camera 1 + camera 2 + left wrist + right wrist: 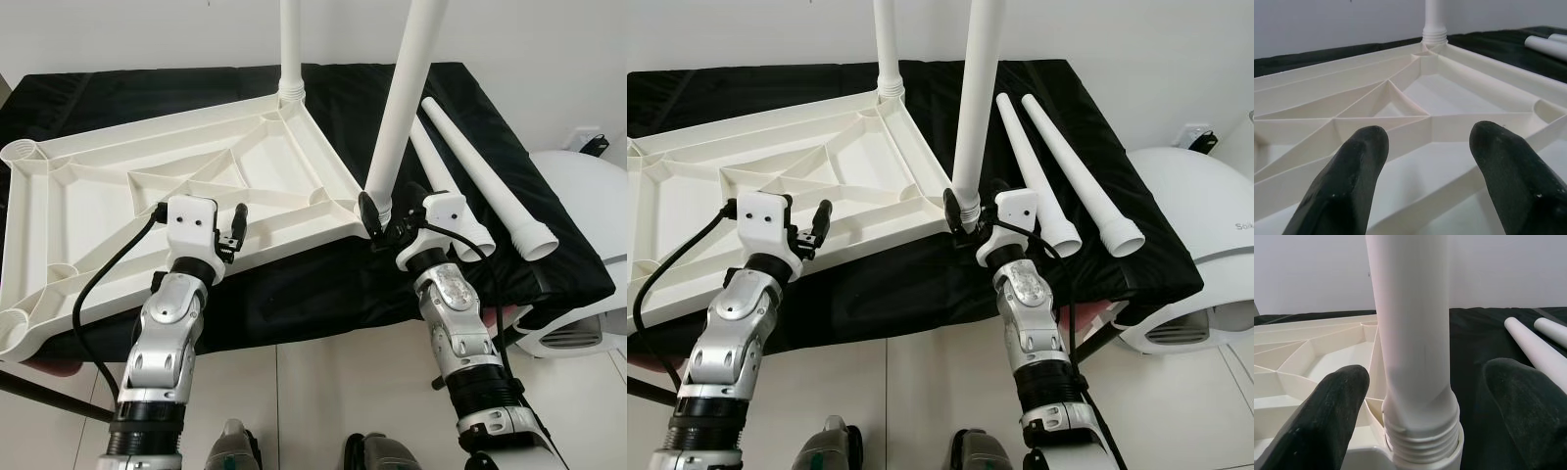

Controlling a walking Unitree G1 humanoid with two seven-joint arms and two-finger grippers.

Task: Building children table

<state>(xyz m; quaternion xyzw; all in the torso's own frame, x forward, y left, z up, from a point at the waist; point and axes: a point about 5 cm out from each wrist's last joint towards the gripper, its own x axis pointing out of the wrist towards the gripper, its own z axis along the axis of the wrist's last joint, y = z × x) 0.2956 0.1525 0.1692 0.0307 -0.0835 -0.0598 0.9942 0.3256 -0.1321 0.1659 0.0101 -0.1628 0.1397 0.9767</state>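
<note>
A white plastic tabletop (108, 196) lies upside down, ribs showing, on a black-covered table (323, 284). One white leg (291, 49) stands screwed into its far corner. A second leg (404, 98) stands tilted in the near right corner socket. My right gripper (386, 223) is open, with one finger on each side of this leg's threaded base (1422, 440) and small gaps between. My left gripper (233, 235) is open at the tabletop's near edge, with nothing between its fingers (1352, 166). Two loose legs (446, 181) (490, 181) lie side by side on the cloth to the right.
A white rounded appliance (583, 186) stands on the floor close to the table's right end. A pale wall runs right behind the table. My feet (230, 446) are on the tiled floor near the table's front edge. A black cable (108, 269) loops from my left wrist.
</note>
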